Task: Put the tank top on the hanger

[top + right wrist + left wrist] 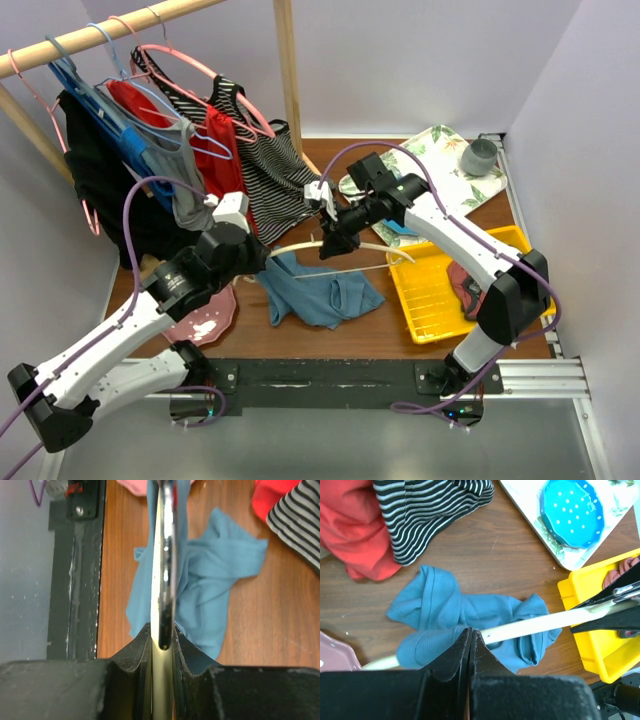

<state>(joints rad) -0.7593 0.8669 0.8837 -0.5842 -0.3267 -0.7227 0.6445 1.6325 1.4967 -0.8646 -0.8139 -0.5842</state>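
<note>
The left gripper [470, 634] has its fingers pressed together on a fold of the tank top [470, 610], which lies bunched near the table's [485, 550] near edge. The right gripper [162, 631] is narrowly clamped on the hanger [158, 555] just above the cloth. For this step, the hanger should be held level while the pinched opening is drawn over its free arm end without dragging the cloth.

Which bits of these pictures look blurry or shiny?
Right wrist view: the hanger, held right by the lens, is blurred, with a bright glint down it; the tank top behind looks clearer. Left wrist view: the black fingers are fuzzy, the cloth sharp. Top view: even light, only soft shadows.
</note>
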